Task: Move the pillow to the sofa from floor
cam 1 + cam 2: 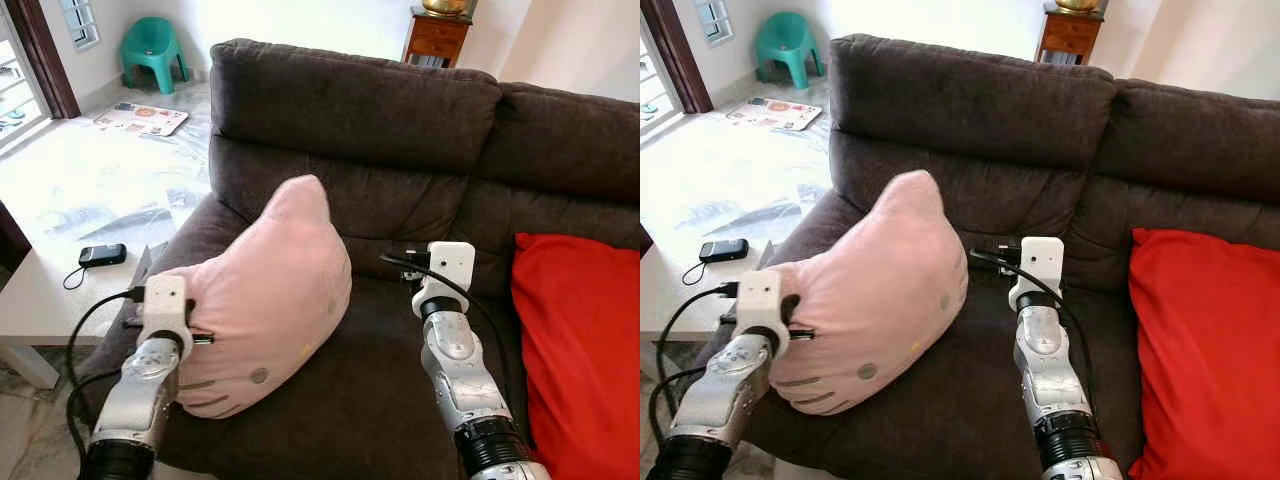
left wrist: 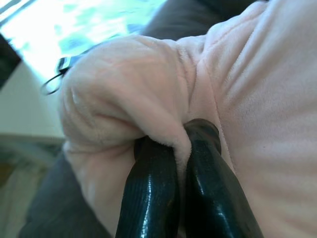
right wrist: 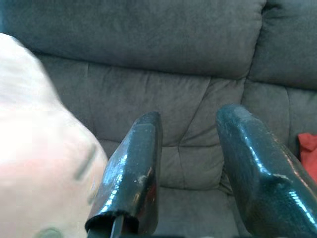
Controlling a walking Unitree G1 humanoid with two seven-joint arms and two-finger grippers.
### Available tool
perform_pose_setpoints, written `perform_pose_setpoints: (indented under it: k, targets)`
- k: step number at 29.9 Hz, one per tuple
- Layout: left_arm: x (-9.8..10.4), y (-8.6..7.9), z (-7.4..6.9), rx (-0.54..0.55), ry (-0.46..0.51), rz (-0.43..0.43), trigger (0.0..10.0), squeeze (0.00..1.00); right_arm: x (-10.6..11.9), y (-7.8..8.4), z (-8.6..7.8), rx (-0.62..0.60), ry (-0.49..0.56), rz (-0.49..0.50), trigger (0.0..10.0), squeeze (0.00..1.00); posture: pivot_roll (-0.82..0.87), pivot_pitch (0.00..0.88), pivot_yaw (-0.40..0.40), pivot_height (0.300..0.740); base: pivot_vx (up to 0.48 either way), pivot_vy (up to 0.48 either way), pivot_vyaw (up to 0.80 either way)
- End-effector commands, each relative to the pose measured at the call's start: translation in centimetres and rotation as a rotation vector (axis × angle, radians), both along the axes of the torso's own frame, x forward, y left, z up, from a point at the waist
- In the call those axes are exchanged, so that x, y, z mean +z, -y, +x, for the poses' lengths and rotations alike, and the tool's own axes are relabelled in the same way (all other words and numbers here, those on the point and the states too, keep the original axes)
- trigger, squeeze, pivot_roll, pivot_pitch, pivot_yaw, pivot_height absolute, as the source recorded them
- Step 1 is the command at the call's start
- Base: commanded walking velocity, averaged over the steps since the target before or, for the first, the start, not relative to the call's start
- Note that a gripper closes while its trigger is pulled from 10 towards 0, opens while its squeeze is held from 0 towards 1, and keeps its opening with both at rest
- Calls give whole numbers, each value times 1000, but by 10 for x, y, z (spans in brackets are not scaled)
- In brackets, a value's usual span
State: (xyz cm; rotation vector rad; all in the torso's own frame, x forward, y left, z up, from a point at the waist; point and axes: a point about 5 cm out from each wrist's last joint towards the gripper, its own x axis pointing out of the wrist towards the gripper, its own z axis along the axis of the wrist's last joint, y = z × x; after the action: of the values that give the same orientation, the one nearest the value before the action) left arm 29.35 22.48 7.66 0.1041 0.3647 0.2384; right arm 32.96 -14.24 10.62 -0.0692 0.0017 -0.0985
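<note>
**Pink pillow sits on the sofa, pinched by the left claw**

The left claw is squeezed tight on a fold of the pink pillow. Its two black fingers press close together with the soft cloth caught between them. The right claw holds nothing. Its fingers stand wide apart, just beside the pillow, pointing at the sofa back.

The pillow is pale pink, fluffy and puffy, with a pointy ear sticking up on top. It has small grey spots and thin lines sewn on it. It rests on the dark brown sofa seat, near the left armrest.

A red cushion lies on the other end of the sofa, well apart from the pillow. A white worktop beside the sofa carries a small black gadget with a cord.
</note>
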Motion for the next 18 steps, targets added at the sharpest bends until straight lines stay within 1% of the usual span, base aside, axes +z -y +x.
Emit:
perform_pose_setpoints:
  k: [1, 6, 9, 11, 14, 15, 17, 18]
  targets:
    - [-33, -13, -21, 81, -174, 12, 10000, 0, 4, 5, 0, -12, 11, 1, 10000, 0, 139, 0, -109, 740, 0, 0, 0]
    - [-34, -7, -19, 79, -171, -10, 10000, 0, 5, 6, 0, -18, 12, -3, 10000, 0, 133, 0, -110, 740, 0, 0, 0]
    - [-29, 1, -12, 58, -109, -58, 10000, 0, 6, 8, 0, -22, 16, -4, 10000, 0, 130, 0, -109, 740, 0, 0, 0]
    - [-21, 10, -5, 39, -46, -101, 10000, 0, 8, 10, 1, -31, 21, -8, 10000, 0, 128, 0, -110, 740, 0, 0, 0]
    - [-18, 13, -1, 29, -25, -105, 10000, 0, 9, 12, 2, -38, 23, -10, 10000, 0, 127, 0, -110, 740, 0, 0, 0]
    - [-15, 15, 3, 27, -4, -131, 10000, 0, 10, 13, 3, -47, 26, -9, 10000, 0, 128, 0, -112, 740, 0, 0, 0]
    - [-13, 17, 5, 25, 14, -142, 10000, 0, 11, 14, 3, -52, 29, -9, 10000, 0, 126, 0, -112, 740, 0, 0, 0]
    - [-9, 18, 9, 22, 37, -147, 10000, 0, 12, 15, 4, -56, 34, -9, 10000, 0, 126, 0, -113, 740, 0, 0, 0]
